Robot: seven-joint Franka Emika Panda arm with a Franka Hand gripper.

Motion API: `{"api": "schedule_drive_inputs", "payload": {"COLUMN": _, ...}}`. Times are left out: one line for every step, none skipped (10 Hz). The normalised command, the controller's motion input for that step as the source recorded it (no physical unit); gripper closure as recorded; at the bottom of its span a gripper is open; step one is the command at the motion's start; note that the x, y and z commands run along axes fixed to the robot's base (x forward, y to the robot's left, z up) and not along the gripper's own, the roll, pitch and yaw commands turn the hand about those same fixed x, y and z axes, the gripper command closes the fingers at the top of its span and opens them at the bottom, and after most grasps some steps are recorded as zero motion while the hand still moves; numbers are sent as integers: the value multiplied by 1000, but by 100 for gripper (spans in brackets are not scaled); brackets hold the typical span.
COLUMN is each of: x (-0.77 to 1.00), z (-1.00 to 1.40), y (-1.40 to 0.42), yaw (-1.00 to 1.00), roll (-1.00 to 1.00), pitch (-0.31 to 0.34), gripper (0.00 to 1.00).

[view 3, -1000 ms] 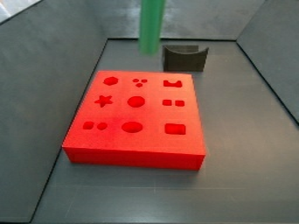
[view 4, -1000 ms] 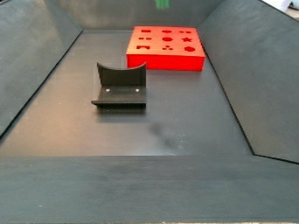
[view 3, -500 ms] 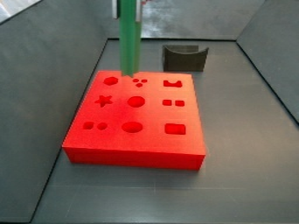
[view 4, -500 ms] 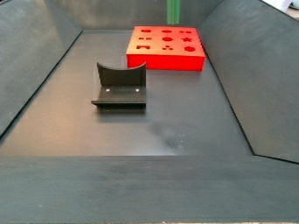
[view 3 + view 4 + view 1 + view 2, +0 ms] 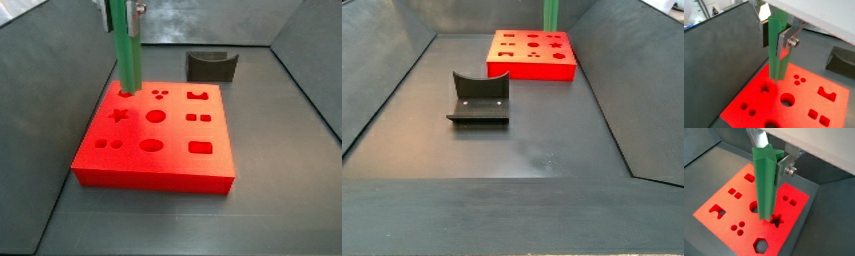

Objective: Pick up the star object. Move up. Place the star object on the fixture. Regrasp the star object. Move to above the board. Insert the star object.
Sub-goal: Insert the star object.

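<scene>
A robot gripper [image 5: 777, 31] hangs above a red board [image 5: 174, 150], its silver fingers [image 5: 787, 165] closed on the upper part of a long green star-shaped peg [image 5: 765, 183]. The peg stands upright and points down at the board. In both wrist views its lower end is close above the board's top face, near the star-shaped hole [image 5: 776, 220]; whether the tip touches the board or has entered the hole cannot be told. In a side view the peg [image 5: 127, 50] comes down over the board's far left corner, ending near a small hole there. The board lies flat on the dark grey floor [image 5: 516, 140] of a walled bin and has holes shaped as a star, circles, squares and others. The fixture [image 5: 478, 98], a dark grey block with a U-shaped notch in its top, stands on the floor, well apart from the board. In another side view it [image 5: 211, 66] sits in front of the board.
</scene>
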Motion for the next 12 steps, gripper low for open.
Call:
{"api": "schedule_drive_inputs", "payload": {"x": -180, "z": -309, "y": 0, "yaw": -860, "roll": -141, "pitch": -136, "gripper": 100}}
{"api": "schedule_drive_inputs", "payload": {"x": -137, "z": -317, "y": -20, "yaw": -860, "roll": -186, "pitch": -171, "gripper": 100}}
{"api": "schedule_drive_inputs", "payload": {"x": -220, "z": -60, "y": -83, "yaw": -683, "roll": -150, "pitch": -189, "gripper": 100}}
{"api": "schedule_drive_inputs", "payload": {"x": 0, "z": 0, "y": 6, "yaw": 0, "roll": -14, "pitch": 0, "gripper": 100}}
{"api": "schedule_drive_inputs", "payload": {"x": -57, "z": -174, "y": 34, "yaw": -143, "roll": -21, "pitch": -3, "gripper": 100}}
{"api": "schedule_drive_inputs", "payload": {"x": -357, "z": -391, "y": 0, "yaw": -631, "roll": -114, "pitch": -43, "gripper": 100}}
{"api": "schedule_drive_inputs", "payload": {"x": 17, "z": -29, "y": 26, "yaw": -94, "roll": -79, "pitch": -9, "gripper": 100}}
{"api": "schedule_drive_inputs", "payload": {"x": 0, "z": -17, "y": 0, "yaw": 0, "roll": 0, "pitch": 0, "gripper": 100}}
{"api": "schedule_drive_inputs", "payload": {"x": -223, "z": -137, "y": -69, "yaw": -371, "roll": -189, "pitch": -59, "gripper": 100}}
{"api": "schedule_drive_inputs", "payload": {"x": -177, "z": -109, "y": -74, "yaw": -569, "roll": -344, "pitch": -107, "gripper": 100}}
{"api": "schedule_drive_inputs", "payload": {"x": -94, "z": 0, "y": 0, "yaw": -340, "roll": -246, "pitch": -124, "gripper": 100}}
{"api": "schedule_drive_inputs", "payload": {"x": 0, "z": -31, "y": 0, "yaw": 0, "roll": 0, "pitch": 0, "gripper": 100}}
